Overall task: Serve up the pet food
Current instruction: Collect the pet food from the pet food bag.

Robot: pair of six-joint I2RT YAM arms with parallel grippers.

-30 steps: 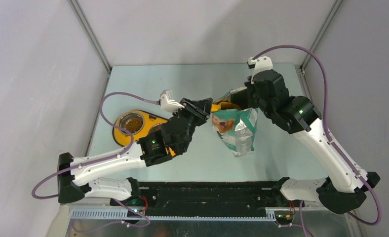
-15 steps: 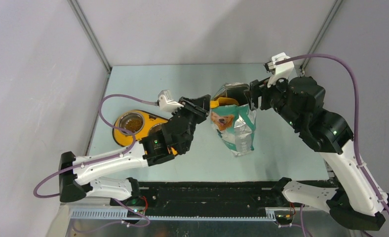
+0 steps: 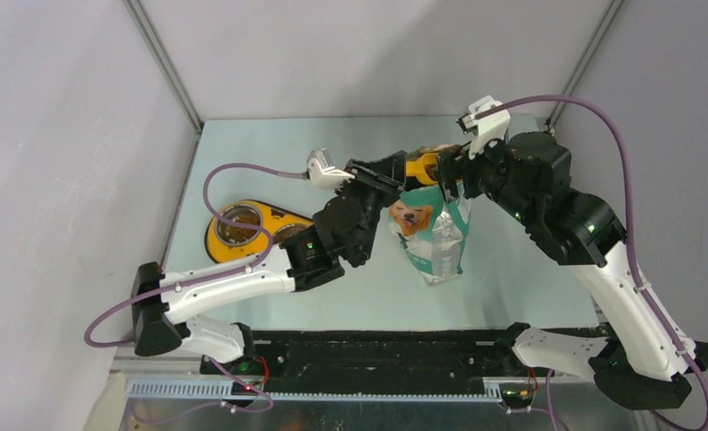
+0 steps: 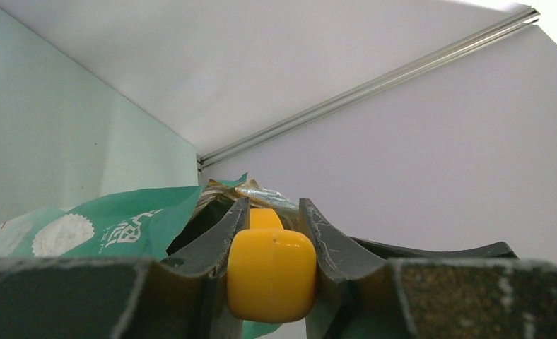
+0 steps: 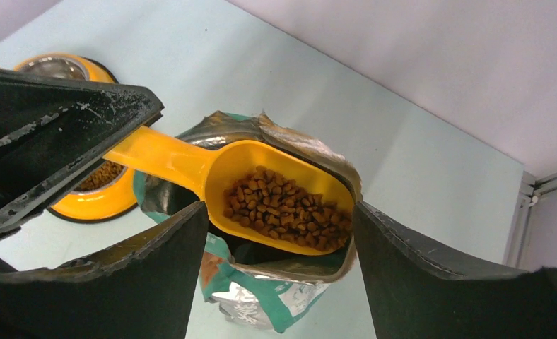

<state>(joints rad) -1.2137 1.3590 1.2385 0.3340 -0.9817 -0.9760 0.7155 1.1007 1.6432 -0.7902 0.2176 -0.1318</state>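
Note:
The pet food [image 5: 283, 205], small brown kibble, fills the bowl of an orange scoop [image 5: 191, 159] held level just above the open mouth of the green-and-white bag [image 5: 261, 300]. My left gripper [image 4: 272, 205] is shut on the scoop's handle [image 4: 271, 272]. From above, the left gripper [image 3: 393, 175] sits left of the upright bag [image 3: 431, 238]. My right gripper [image 5: 281, 208] stands open right over the scoop and bag mouth, its fingers [image 5: 155, 268] wide on either side and touching neither. In the top view the right gripper [image 3: 449, 171] is at the bag's top.
An orange double feeder [image 3: 220, 242] with two steel bowls lies left of the bag; the nearer bowl [image 5: 95, 176] holds some kibble. Grey walls close in the table at the back and both sides.
My right gripper opened and let go of the bag's top, swung right, then came back over it. The left arm carried the scoop up and back, over the bag's mouth.

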